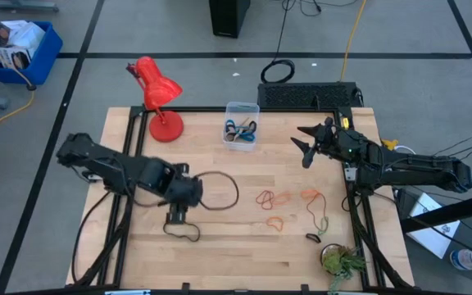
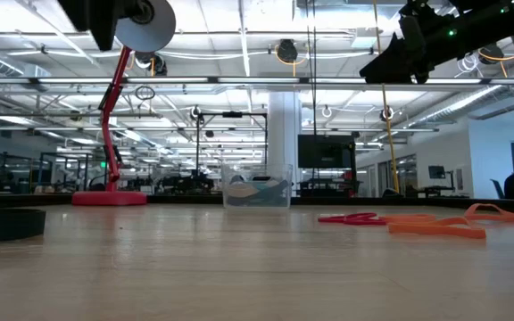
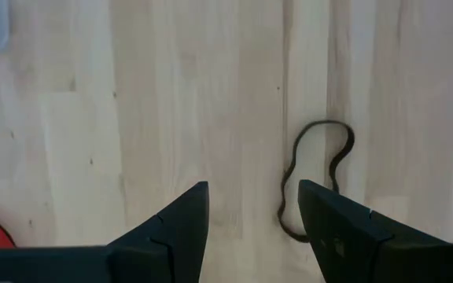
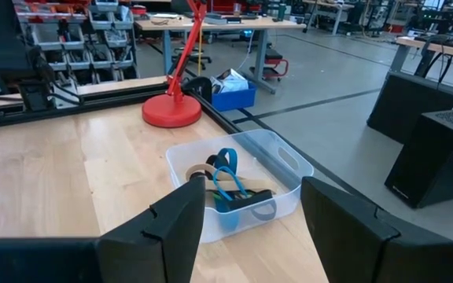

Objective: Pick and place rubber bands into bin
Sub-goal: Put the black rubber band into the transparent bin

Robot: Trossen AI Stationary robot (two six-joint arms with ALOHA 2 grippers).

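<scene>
table [image 1: 220,246]: pale wood planks, smooth, matt | bin [image 4: 289,169]: clear glossy plastic | desk lamp [image 1: 158,94]: glossy red finish | rubber bands [image 1: 273,198]: thin matt rubber | left gripper fingers [image 3: 171,228]: dark matt plastic

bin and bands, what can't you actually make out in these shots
- Bin contents: high view too small to count the bands; in the right wrist view the right claw's finger covers part of the pile.
- Black rubber band: left wrist view, its near end hidden behind a left claw finger.
- Orange bands: low view sees them edge-on, blurred, cut off at the right edge.
</scene>
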